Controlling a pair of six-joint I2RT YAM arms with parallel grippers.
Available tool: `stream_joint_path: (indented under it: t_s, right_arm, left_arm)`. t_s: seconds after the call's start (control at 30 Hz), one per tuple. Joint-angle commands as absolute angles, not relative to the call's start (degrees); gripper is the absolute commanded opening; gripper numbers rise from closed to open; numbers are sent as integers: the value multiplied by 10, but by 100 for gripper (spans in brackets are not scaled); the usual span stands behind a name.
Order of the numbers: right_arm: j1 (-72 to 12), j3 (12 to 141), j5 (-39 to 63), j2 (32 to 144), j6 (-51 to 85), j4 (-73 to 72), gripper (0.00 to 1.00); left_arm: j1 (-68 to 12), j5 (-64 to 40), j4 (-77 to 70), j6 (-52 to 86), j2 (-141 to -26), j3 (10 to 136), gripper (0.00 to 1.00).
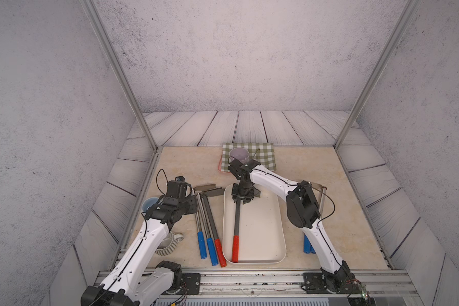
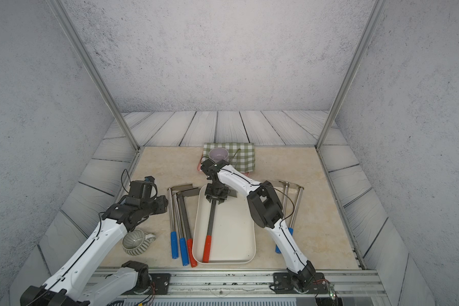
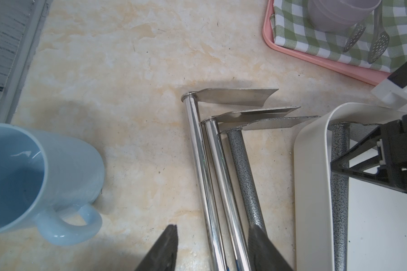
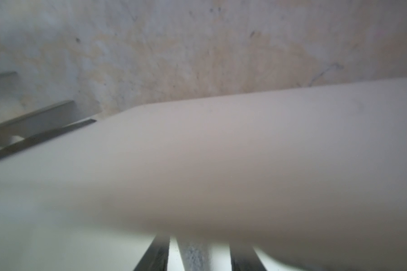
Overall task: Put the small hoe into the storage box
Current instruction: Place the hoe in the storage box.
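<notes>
I see the small hoe [image 1: 236,225] lying flat inside the storage box [image 1: 265,233] — red grip toward the robot base. The right gripper [image 1: 241,203] stands over its shaft, jaws spread, with gaps on both sides. The left gripper [image 3: 212,227] is spread too — empty above the other hoes [image 1: 206,220] on the bench [image 1: 316,169]

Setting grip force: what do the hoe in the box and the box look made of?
Hoe: speckled grey shaft, probably hammer-finish painted metal; red grip looks rubbery or plastic. Box: smooth matte cream plastic, going by its rounded moulded rim.
</notes>
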State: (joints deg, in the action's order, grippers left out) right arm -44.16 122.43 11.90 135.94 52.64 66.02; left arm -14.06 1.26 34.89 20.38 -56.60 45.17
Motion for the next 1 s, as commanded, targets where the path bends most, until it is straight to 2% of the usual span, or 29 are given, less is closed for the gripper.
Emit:
stream_joint_path:
  t_s: [0.0, 0.13, 0.23, 0.5, 0.7, 0.97]
  right_arm:
    - [-440, 1255, 102, 1323, 512, 718, 46]
    - [-434, 1254, 62, 1265, 484, 747, 47]
    - [-416, 1206, 26, 1200, 461, 756, 48]
    - [-335, 989, 9, 1053, 417, 706, 49]
    - [-325, 904, 35, 1035, 407, 676, 50]
    - [-324, 862, 42, 1039, 401, 657, 51]
  left_arm:
    - [-145, 19, 352, 197, -558, 460, 52]
    - [-148, -1, 345, 196, -556, 460, 52]
    - [-166, -38, 329, 207, -560, 463, 53]
    - [-331, -23, 356, 242, -703, 581, 52]
    - [-414, -2, 393, 259, -857, 678, 55]
    - [-437, 24, 441, 258, -1008, 766, 58]
